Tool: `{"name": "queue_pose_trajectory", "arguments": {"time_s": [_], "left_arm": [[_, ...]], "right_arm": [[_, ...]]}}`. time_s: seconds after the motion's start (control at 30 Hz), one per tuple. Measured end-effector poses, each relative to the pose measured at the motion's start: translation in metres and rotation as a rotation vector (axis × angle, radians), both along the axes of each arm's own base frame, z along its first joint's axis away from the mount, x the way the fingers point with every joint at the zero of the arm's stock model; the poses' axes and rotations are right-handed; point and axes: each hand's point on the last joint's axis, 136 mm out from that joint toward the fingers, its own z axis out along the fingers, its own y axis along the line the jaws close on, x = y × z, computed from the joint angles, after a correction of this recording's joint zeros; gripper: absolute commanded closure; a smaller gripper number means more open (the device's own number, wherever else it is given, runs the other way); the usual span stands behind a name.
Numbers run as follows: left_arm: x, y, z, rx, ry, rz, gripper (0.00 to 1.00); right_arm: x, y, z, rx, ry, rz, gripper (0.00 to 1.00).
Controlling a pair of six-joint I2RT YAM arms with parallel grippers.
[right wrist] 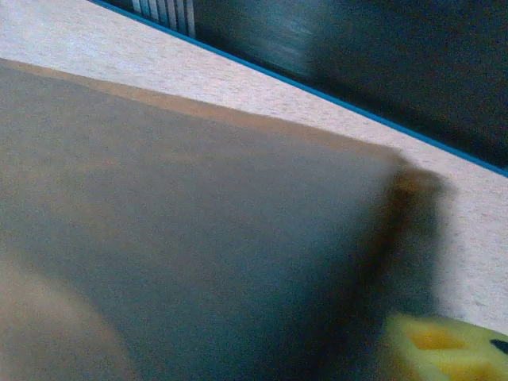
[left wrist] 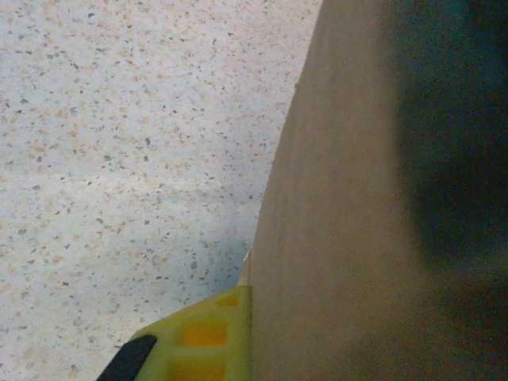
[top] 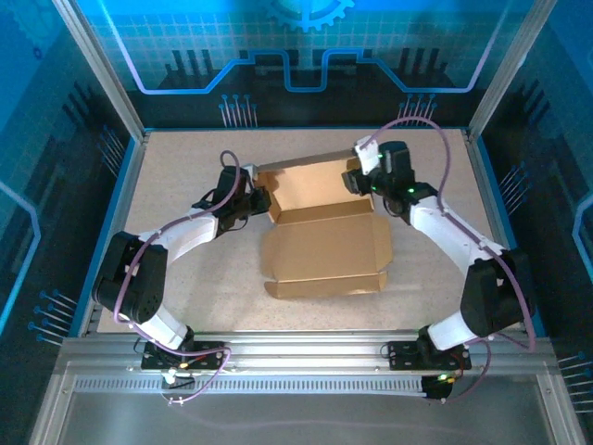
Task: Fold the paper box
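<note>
Now, raising the paper box [top: 324, 246] walls: my left gripper [top: 254, 200] pinches its nine-o'clock side; my right gripper [top: 358, 178], still apart, must clamp next.

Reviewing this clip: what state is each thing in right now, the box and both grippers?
paper box: partly folded, far section raised between the grippers, near panel lying flat on the table.
left gripper: shut on the paper box's far left wall.
right gripper: at the far right wall; open; whether closing unclear.
</note>
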Motion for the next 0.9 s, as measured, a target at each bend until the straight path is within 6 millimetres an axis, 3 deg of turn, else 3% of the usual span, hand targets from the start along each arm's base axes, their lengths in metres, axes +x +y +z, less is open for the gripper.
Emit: {"name": "queue_pose_trajectory", "arguments": {"time_s": [0.07, 0.3, 0.37, 0.47, 0.6, 0.8, 0.9], "left_arm": [[0.001, 0.001, 0.002, 0.004, -0.004, 0.006, 0.98], [0.005, 0.008, 0.001, 0.026, -0.011, 0.04, 0.98], [0.005, 0.01, 0.0, 0.032, -0.008, 0.047, 0.98], [0.004, 0.011, -0.002, 0.037, 0.001, 0.049, 0.98], [0.003, 0.009, -0.001, 0.038, 0.005, 0.043, 0.98], [0.001, 0.009, -0.003, 0.039, 0.022, 0.047, 0.97], [0.0, 0.009, -0.004, 0.031, 0.032, 0.057, 0.97]], "right_arm": [[0.008, 0.0, 0.003, -0.05, -0.025, -0.066, 0.56], [0.025, 0.013, 0.018, -0.155, -0.091, -0.18, 0.65], [0.027, 0.015, 0.017, -0.175, -0.092, -0.196, 0.61], [0.028, 0.015, 0.013, -0.198, -0.085, -0.222, 0.45], [0.028, 0.001, 0.002, -0.235, -0.052, -0.269, 0.42], [0.024, -0.022, -0.006, -0.216, -0.014, -0.299, 0.19], [0.018, -0.03, -0.006, -0.211, -0.004, -0.307, 0.2]]}}
